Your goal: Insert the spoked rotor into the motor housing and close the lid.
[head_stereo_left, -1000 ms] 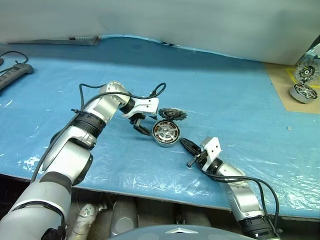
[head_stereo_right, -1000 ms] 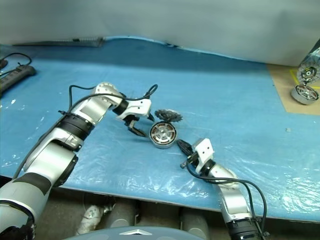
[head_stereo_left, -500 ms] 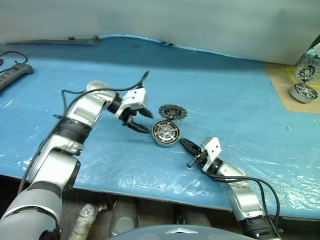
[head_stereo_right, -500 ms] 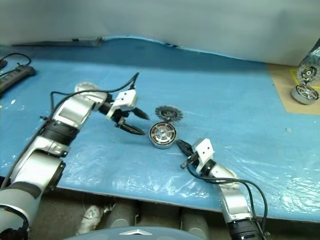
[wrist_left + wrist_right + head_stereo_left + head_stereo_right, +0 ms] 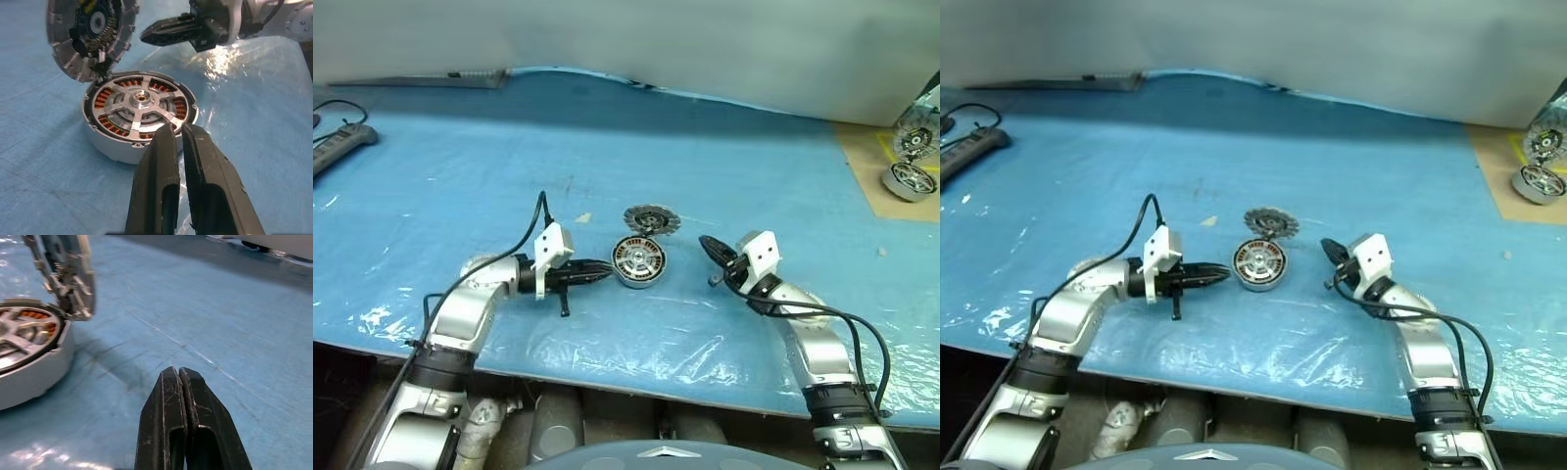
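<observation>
1. Leftmost: power strip (image 5: pixel 342 143) at far edge of blue table cover (image 5: pixel 460 166), well clear of the work.
2. Left gripper (image 5: pixel 603 271) lying low and level, fingers (image 5: pixel 161 166) closed to a narrow slit on nothing, tips just beside the near wall of the motor housing (image 5: pixel 638 261).
3. Motor housing seated flat on the cover, copper windings showing, spoked rotor (image 5: pixel 139 104) already dropped inside, hub centred.
4. Lid (image 5: pixel 651 218) leaning tilted against the housing's far rim, finned face toward the left wrist camera; not yet closed.
5. Handling judgement: lid rigid metal, probably light, smooth at the edge and likely to slip; fins and wiring looking delicate. Best taken by the outer rim, or tipped over by a push at its raised edge.
6. Housing judged heavy enough to stay put under a light push.
7. Right gripper (image 5: pixel 709 251) fully closed, empty, near the housing's right side but apart from it.
8. Far right: spare silver motors (image 5: pixel 909 164) on brown board, untouched.
</observation>
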You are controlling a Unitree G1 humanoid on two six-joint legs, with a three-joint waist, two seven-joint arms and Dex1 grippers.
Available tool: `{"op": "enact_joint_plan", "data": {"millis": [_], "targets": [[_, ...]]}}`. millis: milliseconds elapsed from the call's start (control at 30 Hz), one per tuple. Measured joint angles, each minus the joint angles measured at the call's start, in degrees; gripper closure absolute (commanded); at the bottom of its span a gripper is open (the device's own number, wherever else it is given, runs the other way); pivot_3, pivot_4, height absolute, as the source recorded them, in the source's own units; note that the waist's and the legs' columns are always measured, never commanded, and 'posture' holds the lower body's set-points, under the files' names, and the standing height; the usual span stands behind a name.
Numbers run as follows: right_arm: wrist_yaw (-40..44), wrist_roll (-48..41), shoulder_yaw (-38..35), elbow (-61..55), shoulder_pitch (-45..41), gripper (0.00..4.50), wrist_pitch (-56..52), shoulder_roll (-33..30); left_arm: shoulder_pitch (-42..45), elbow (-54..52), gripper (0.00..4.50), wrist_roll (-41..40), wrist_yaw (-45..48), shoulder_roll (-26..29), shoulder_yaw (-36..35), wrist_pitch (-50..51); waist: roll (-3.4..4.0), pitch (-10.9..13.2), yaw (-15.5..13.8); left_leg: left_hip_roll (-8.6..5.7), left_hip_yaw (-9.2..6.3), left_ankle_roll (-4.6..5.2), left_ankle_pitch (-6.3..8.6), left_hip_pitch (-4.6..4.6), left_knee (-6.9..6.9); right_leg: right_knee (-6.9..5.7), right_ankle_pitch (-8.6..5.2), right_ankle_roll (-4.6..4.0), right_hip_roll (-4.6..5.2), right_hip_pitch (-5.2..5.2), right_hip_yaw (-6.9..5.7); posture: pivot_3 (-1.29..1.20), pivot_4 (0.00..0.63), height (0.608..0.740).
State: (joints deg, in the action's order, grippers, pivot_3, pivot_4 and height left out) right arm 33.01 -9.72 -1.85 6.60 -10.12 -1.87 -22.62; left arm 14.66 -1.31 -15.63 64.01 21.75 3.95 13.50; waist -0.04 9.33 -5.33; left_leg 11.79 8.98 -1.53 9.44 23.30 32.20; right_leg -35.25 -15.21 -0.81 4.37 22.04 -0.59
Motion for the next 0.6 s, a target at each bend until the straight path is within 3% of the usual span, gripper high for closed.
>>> {"op": "enact_joint_plan", "data": {"millis": [167,367,600], "targets": [[0.94,0.53,0.06,2.33,-2.72,4.50,-0.69,-0.96,2.35,4.52,4.18,-1.76,-5.20,-1.75,-2.04,-1.47,0.01,0.00,-0.08,-0.03,0.01,-0.01,-0.01,-0.06,0.03,-0.07,0.01,0.02,-0.03,-0.02,0.02,0.00,0.150,0.740],[5.94,-1.66,1.15,0.07,4.75,4.50,0.74,0.37,13.41,24.30,4.18,1.49,-10.04,-0.48,-5.55,-11.54,0.01,0.00,-0.08,-0.10,0.00,-0.03,-0.02,0.03,0.03,-0.02,0.15,0.27,-0.01,0.03,0.02,0.00,0.150,0.740],[8.38,-3.35,2.81,-7.84,14.10,4.50,2.74,1.71,28.87,50.73,4.18,4.90,-12.60,-3.25,-6.02,-21.92,-0.04,0.00,-0.25,-0.11,-0.13,-0.01,-0.01,0.03,0.13,-0.10,0.16,0.29,0.02,-0.04,-0.05,0.00,0.150,0.740]]}}
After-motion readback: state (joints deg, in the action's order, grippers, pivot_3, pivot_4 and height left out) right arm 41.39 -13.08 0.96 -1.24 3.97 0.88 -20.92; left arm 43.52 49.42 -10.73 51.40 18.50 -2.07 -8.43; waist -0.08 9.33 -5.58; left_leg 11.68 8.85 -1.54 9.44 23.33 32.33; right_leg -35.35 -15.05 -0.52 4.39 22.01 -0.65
